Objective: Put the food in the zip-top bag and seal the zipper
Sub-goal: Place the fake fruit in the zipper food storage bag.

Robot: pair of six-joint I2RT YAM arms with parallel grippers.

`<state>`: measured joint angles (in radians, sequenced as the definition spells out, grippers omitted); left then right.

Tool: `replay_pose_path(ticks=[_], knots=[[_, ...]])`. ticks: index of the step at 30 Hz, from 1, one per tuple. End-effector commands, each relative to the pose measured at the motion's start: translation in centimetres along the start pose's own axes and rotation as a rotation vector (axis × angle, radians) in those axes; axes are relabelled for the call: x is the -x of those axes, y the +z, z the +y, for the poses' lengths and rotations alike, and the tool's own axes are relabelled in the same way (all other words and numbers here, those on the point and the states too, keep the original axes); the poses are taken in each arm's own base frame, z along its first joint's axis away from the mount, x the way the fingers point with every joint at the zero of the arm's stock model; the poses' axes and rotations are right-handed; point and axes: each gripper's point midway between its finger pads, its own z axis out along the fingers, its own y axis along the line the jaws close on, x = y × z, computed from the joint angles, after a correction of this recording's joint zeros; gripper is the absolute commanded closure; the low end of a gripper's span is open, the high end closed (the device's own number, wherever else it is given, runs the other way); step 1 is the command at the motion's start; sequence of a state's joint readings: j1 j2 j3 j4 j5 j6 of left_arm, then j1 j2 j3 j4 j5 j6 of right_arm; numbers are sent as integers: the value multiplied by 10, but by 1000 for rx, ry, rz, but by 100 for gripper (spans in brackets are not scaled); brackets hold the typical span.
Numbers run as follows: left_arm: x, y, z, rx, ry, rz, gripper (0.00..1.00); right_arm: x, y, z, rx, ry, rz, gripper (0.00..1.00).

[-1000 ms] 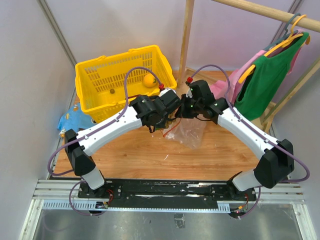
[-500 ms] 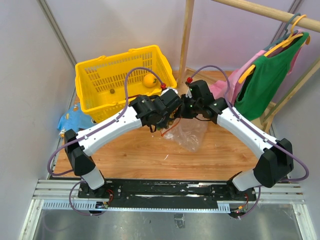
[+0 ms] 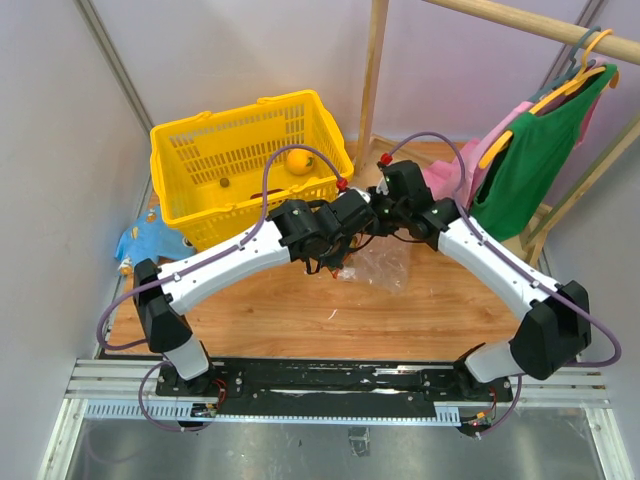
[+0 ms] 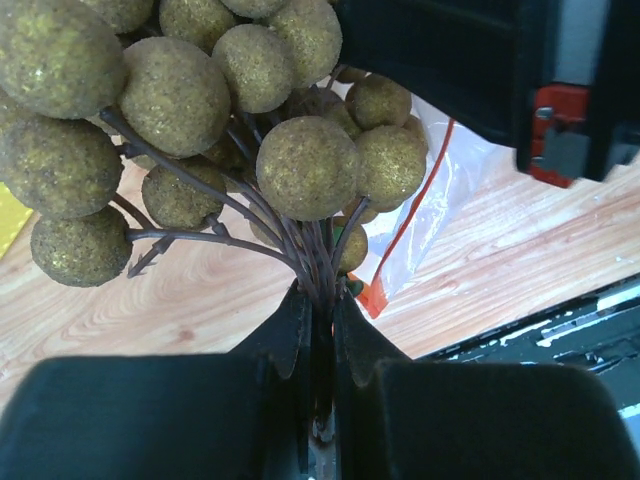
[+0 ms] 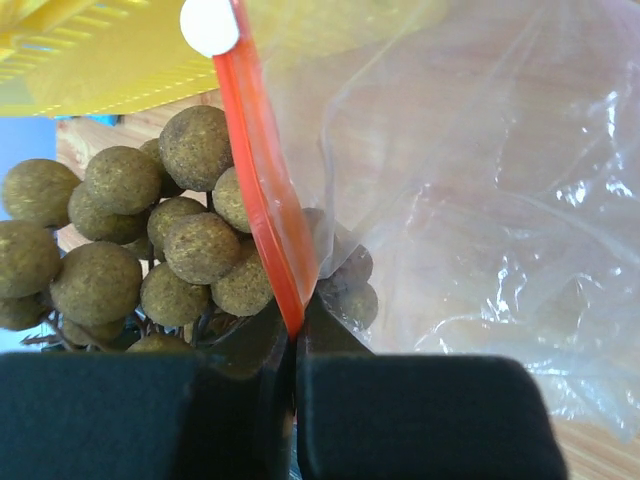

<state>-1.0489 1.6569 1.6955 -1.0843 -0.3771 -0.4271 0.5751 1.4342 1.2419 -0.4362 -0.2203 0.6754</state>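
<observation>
Olive-brown grapes [image 4: 300, 165] are held by the stem in your left hand [image 4: 320, 302], its fingers pinched nearly shut. Your right hand [image 5: 296, 325] is clamped on the bag's [image 5: 480, 200] red-orange zipper [image 5: 262, 200], with the white slider [image 5: 209, 25] at the far end. The grapes sit just beside that strip, above the desk [image 3: 280, 310] and near the yellow basket [image 3: 200, 150].

A yellow slotted plastic basket [image 3: 215, 175] and an upright wooden pole [image 3: 371, 80] block the wooden bench [image 3: 270, 315] at its far side. A clear crinkly plastic bag [image 3: 386, 264] hangs mid-bench. The near side lies open.
</observation>
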Motion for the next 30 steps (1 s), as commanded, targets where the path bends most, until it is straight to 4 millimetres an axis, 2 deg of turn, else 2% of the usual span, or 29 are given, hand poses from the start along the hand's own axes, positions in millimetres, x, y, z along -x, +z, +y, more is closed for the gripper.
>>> replay_pose_path(ticks=[1, 4, 6, 9, 11, 13, 14, 16, 18, 21, 23, 27, 30], knots=[[-3, 9, 4, 29, -18, 23, 100, 16, -12, 21, 124, -22, -73, 99], [9, 6, 1, -10, -44, -34, 99, 16, -15, 29, 182, -38, -86, 99], [16, 4, -3, -37, -62, -66, 95, 16, -16, 35, 219, -44, -92, 99], [18, 5, 14, 16, -117, -78, 95, 14, -17, 41, 258, -55, -84, 99], [24, -2, 24, 36, -140, -114, 94, 12, -18, 41, 262, -55, -82, 99], [31, -8, 19, -11, -126, -150, 93, 11, -19, 40, 266, -54, -86, 99], [32, -11, 10, -67, -103, -153, 95, 12, -19, 40, 265, -54, -90, 99], [30, -16, -11, -163, -57, -158, 99, 13, -20, 38, 259, -51, -97, 100], [27, -23, -29, -236, 5, -168, 100, 16, -21, 32, 241, -36, -105, 99], [15, -28, -47, -322, 86, -152, 100, 20, -22, 26, 242, -19, -111, 99], [6, -25, -49, -335, 108, -123, 100, 22, -25, 28, 264, -29, -113, 99], [-12, -7, -43, -281, 96, -55, 100, 26, -30, 41, 332, -65, -123, 100], [-11, 0, -39, -240, 68, -62, 100, 25, -32, 47, 371, -72, -117, 99]])
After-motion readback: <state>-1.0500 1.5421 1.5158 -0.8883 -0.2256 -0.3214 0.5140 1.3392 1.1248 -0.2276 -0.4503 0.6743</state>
